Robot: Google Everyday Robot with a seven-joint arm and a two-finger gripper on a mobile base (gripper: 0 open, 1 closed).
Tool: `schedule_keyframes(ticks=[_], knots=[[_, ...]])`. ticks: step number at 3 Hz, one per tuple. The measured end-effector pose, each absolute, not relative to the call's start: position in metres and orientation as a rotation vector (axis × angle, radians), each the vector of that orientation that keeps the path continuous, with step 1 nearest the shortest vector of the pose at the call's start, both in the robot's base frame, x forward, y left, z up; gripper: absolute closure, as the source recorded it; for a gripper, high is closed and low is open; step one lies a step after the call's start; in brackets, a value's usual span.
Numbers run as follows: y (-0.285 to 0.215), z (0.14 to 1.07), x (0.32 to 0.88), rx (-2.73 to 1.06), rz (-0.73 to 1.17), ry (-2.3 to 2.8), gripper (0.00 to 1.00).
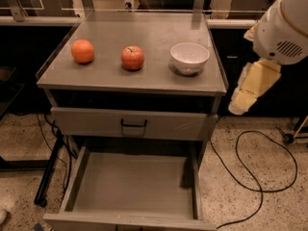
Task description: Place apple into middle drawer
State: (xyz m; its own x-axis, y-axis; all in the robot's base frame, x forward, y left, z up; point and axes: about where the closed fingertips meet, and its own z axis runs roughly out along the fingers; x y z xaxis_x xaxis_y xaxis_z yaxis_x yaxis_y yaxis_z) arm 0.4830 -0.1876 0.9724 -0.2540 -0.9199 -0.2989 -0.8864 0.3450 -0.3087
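Note:
The apple [133, 57], red-orange with a dark stem, sits on the grey cabinet top [110, 78], near the middle. The middle drawer [130, 186] is pulled out below, with its flat grey floor bare. My gripper [249, 91] hangs off the white arm at the right, beyond the cabinet's right edge and above the level of its top. It is well apart from the apple and holds nothing that I can see.
A smooth orange [83, 51] lies left of the apple and a white bowl [189, 57] right of it. A shut drawer front with a black handle [133, 124] is above the open drawer. A black cable [250, 177] loops on the floor at the right.

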Motion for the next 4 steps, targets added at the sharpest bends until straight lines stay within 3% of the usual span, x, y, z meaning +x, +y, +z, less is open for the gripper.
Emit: schedule_keyframes(ticks=[3,4], knots=[[-0.17,0.949,0.488,-1.491,-0.007,2.185,0.0],[-0.145,0.933,0.518,-1.417,0.023,2.133,0.0]])
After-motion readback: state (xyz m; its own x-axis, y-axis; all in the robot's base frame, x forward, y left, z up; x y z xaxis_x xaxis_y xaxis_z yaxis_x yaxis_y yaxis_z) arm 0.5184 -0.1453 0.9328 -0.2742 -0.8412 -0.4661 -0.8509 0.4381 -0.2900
